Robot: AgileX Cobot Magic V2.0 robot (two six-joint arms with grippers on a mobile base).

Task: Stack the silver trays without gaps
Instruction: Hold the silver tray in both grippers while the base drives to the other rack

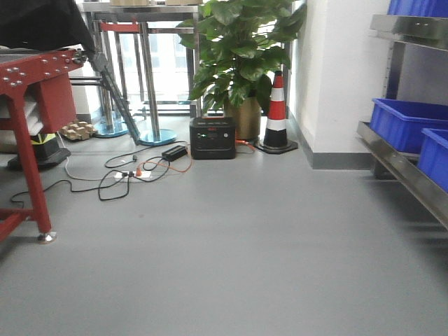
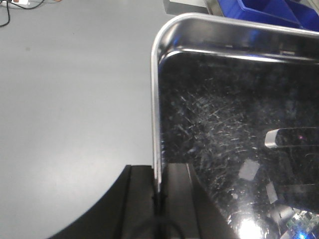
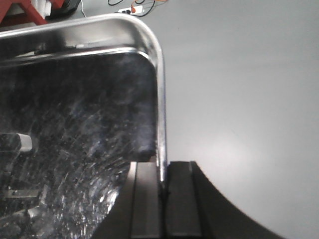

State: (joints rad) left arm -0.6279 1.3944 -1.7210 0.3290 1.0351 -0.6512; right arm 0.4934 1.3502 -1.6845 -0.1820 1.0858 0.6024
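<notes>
a shiny silver tray (image 2: 229,114) with a scratched, mirror-like bottom hangs above the bare grey floor (image 2: 75,99), gripped at opposite side rims by both arms. in the left wrist view the left gripper (image 2: 159,185) has its two dark fingers clamped on the tray's thin left rim, with blue bins (image 2: 269,10) past the tray's far edge; in the right wrist view the right gripper (image 3: 163,180) pinches the right rim of the silver tray (image 3: 75,99) the same way. the front view shows a potted plant (image 1: 238,49), a striped traffic cone (image 1: 277,112) and more blue bins (image 1: 406,122) on a steel shelf at the right.
</notes>
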